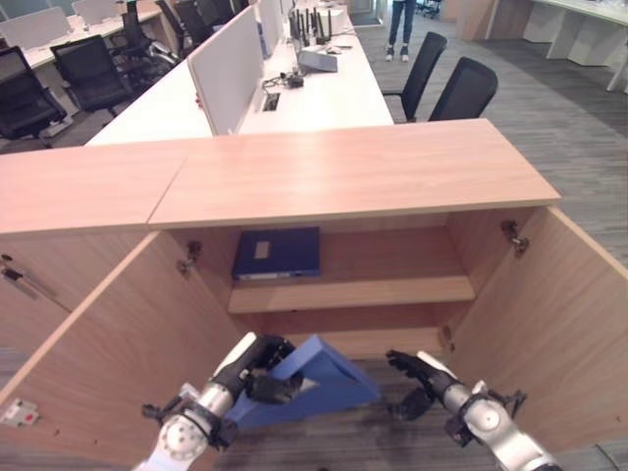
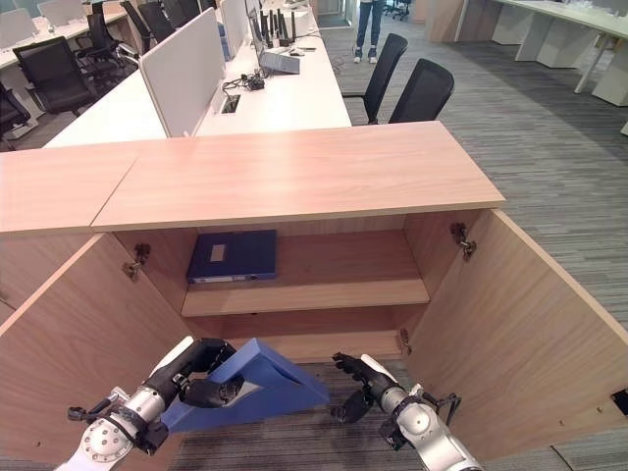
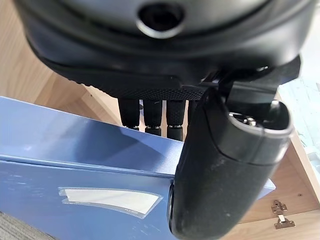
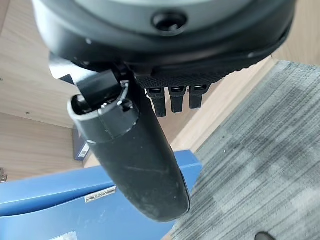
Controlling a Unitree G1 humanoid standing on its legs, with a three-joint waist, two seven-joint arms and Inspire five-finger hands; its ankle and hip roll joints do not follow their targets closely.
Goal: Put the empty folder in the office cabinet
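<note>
Tilting just in front of the open cabinet, low over the grey carpet (image 2: 549,177): a blue, flat, stiff-covered folder (image 2: 265,392) with a pale label strip on its spine, being gripped at its left end by the left hand (image 2: 191,378). Curling over the folder's upper edge in the left wrist view, the dark fingers (image 3: 152,117), with the thumb (image 3: 220,170) pressing on the near face, so pinching the cover. Hovering just beside the folder's right corner, apart from it, the right hand (image 2: 368,378), fingers loosely bent and holding nothing. Standing wide open, both doors of the light wooden office cabinet (image 1: 353,172). Lying flat on the left part of its upper shelf (image 1: 392,291), a second, darker blue folder (image 1: 278,252). Standing beyond the cabinet, white desks (image 1: 324,93) and black office chairs (image 1: 461,88).
</note>
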